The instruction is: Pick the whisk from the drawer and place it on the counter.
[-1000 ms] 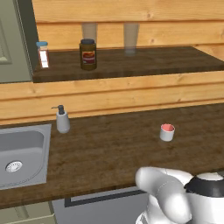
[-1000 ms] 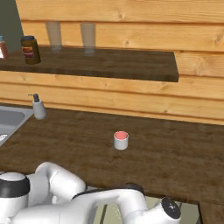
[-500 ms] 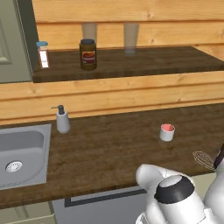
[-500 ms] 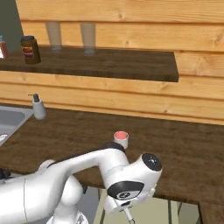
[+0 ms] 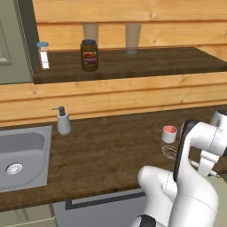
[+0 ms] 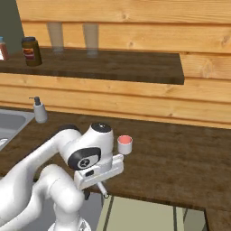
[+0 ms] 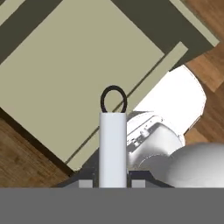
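Observation:
My gripper [image 7: 113, 181] is shut on the whisk [image 7: 113, 142]; its straight silver handle with an end loop stands up between the fingertips. Beneath it lies the open drawer [image 7: 83, 74], with a plain pale beige interior. In the left base view the whisk's wire head [image 5: 170, 152] shows just over the counter [image 5: 111, 150], beside the arm, and the gripper [image 5: 207, 165] sits at the far right. From the right base view the gripper [image 6: 100, 184] hangs at the counter's [image 6: 180, 158] front edge, above the drawer [image 6: 140, 216], and the whisk handle [image 6: 104, 192] pokes down from it.
A pink cup [image 5: 169, 133] [image 6: 124, 144] stands on the counter close to the hand. A soap bottle [image 5: 64, 122] stands by the steel sink [image 5: 22, 153] at the left. The upper shelf [image 5: 133, 66] carries a jar [image 5: 89, 55] and two glasses.
The arm has risen from low at the drawer and swung round, bringing the whisk up to counter height beside the pink cup.

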